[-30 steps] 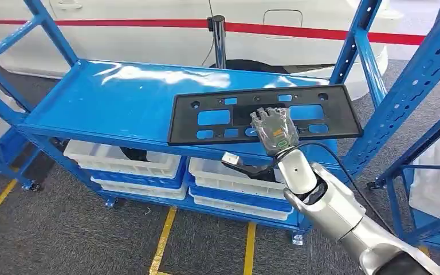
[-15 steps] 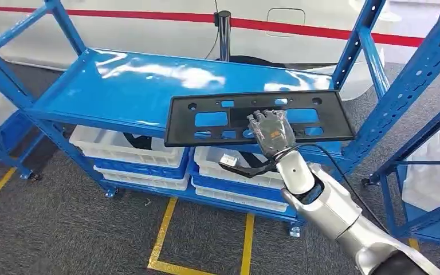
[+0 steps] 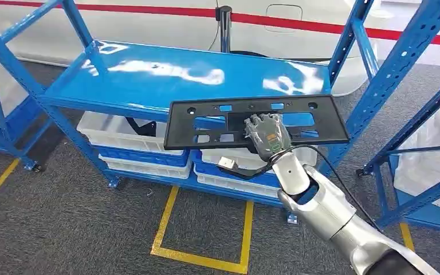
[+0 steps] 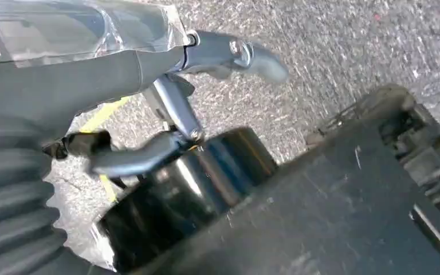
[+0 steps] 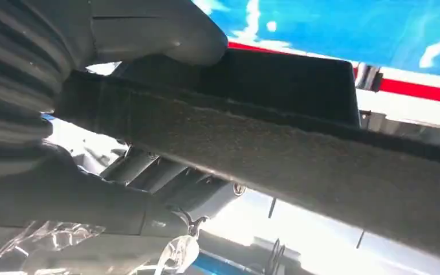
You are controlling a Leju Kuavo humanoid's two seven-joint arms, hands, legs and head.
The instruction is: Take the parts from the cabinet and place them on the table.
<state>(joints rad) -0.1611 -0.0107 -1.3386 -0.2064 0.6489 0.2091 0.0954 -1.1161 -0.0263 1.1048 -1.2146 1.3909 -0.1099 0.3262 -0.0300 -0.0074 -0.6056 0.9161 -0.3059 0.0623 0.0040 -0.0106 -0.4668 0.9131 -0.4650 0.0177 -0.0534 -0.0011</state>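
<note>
Over the shelf edge (image 3: 109, 109), right hand (image 3: 267, 133) grips the black plate (image 3: 206, 121).

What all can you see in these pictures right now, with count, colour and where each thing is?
Flat black plastic plate with cut-out slots: one, black, held level in front of the rack's shelf edge.
Blue metal shelving rack: one in front, blue, glossy shelf bare on top; more blue uprights to the right.
White plastic bins: several, white, on blue tiers under the shelf, dark parts inside.
White vehicle body behind a red barrier belt: one, behind the rack.
Black post: one, behind the shelf.
Yellow floor tape: lines on grey carpet.
Right hand: grips the plate's near edge, silver arm behind.
Left hand: hangs over the grey floor, holding nothing.
</note>
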